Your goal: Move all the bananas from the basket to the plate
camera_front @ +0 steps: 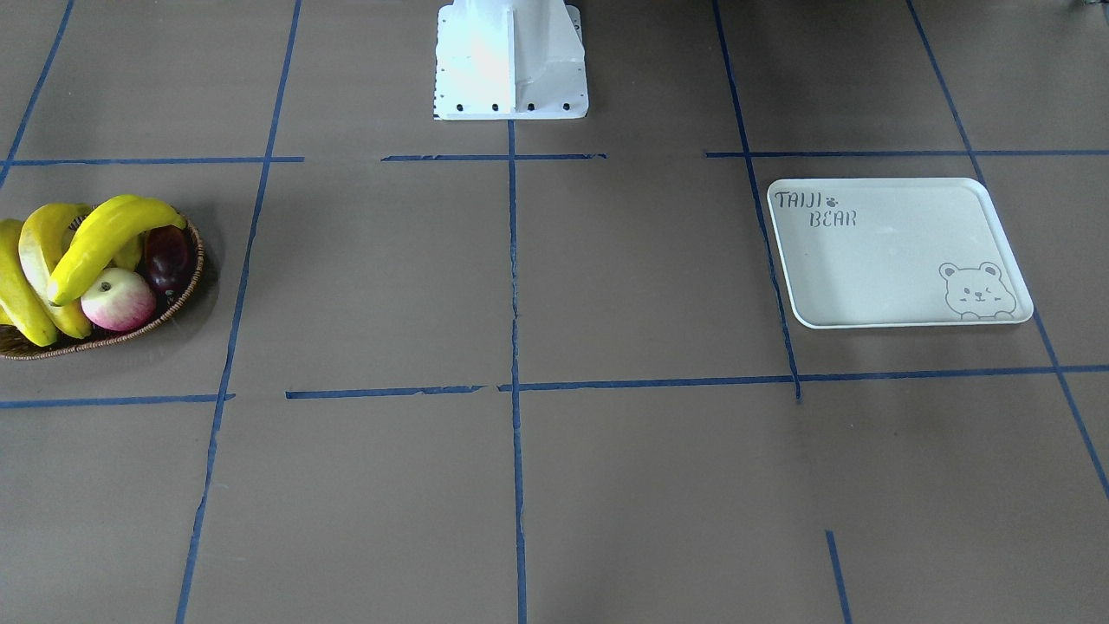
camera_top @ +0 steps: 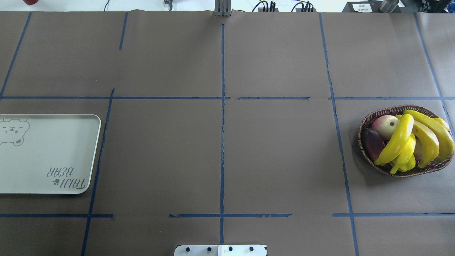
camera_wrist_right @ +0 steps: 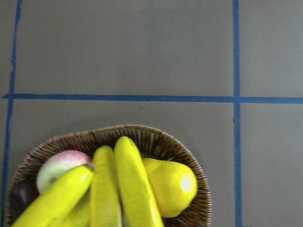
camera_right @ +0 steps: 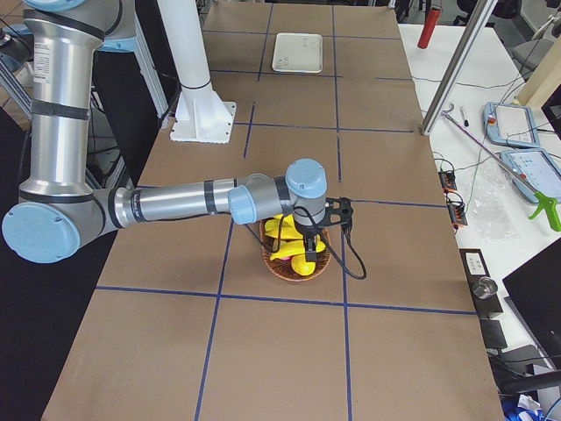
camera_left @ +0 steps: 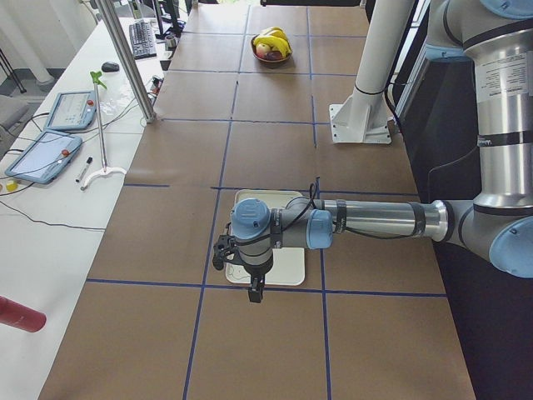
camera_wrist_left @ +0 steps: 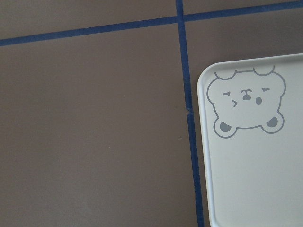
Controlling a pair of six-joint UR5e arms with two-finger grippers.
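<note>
Several bananas (camera_top: 397,138) lie heaped in the basket (camera_top: 391,108), well apart from the plate (camera_top: 53,153). Your right gripper (camera_right: 308,250) hangs over the basket, your left gripper (camera_left: 254,290) over the plate; both are wide open.

A robotics laboratory is indicated. The table (camera_top: 277,160) is covered in brown paper and marked into squares with blue tape (camera_top: 222,142). A jointed robot arm (camera_left: 375,221) is seen at the right of the left-side view, and a bolted white pedestal (camera_left: 379,58) behind it. Teach pendants (camera_left: 43,155), a keyboard (camera_left: 141,39) and a mouse (camera_left: 110,66) are laid on a white bench (camera_left: 50,250) at the left edge.
</note>
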